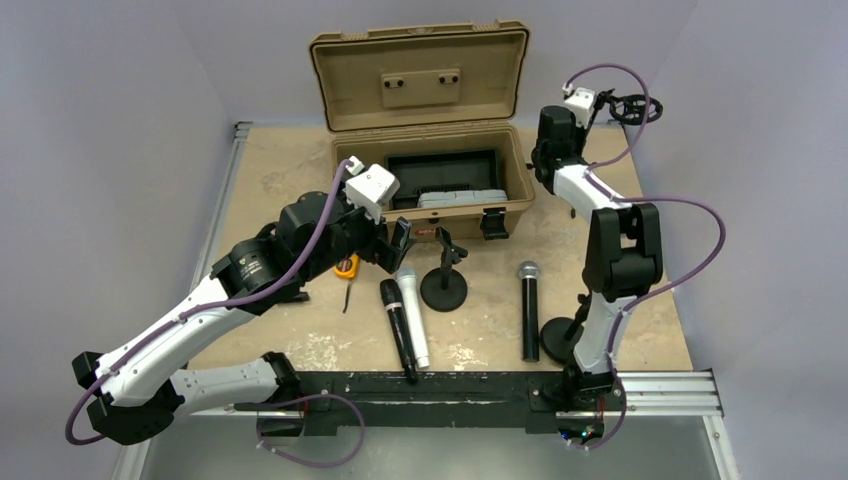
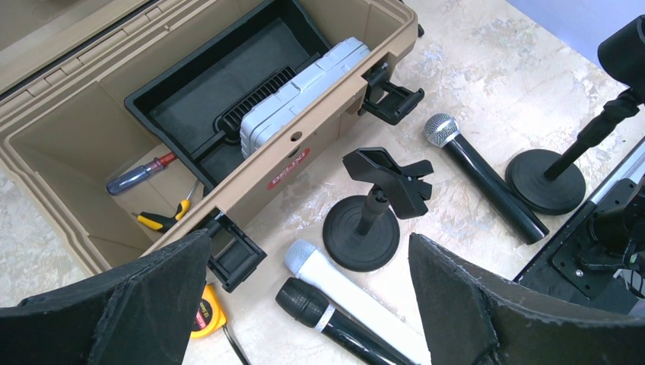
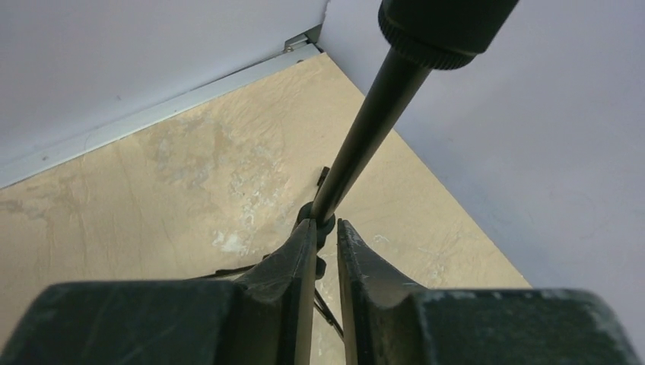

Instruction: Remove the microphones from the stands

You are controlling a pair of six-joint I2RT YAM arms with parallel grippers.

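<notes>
Hanging left jaws: spread wide with nothing between them, poised over the bench just in front of the toolbox.
White microphone: flat on the bench and off any stand. In the left wrist view its grille sits right under the gap of the open jaws, untouched.
Black microphone: lying alongside the white one, touching or very nearly, with its head under the left jaws too.
Silver-grille microphone: flat on the bench further right, between the two stands and well apart from both sets of jaws.
Clip stand: upright on its round base, clip empty, just right of the white microphone's head.
Second stand: round base and slanting pole at the near right, close to the right arm's base. Its top is cut off, so I cannot tell what it carries.
Right jaws: up in the far right corner, drawn almost together, only a slit showing.
Thin rod: climbs from a collar right at the right fingertips to a thick dark cylinder. I cannot tell whether the jaws pinch that collar, or whether the cylinder is a microphone.
Tape measure: yellow, on the bench beside the left arm.
</notes>
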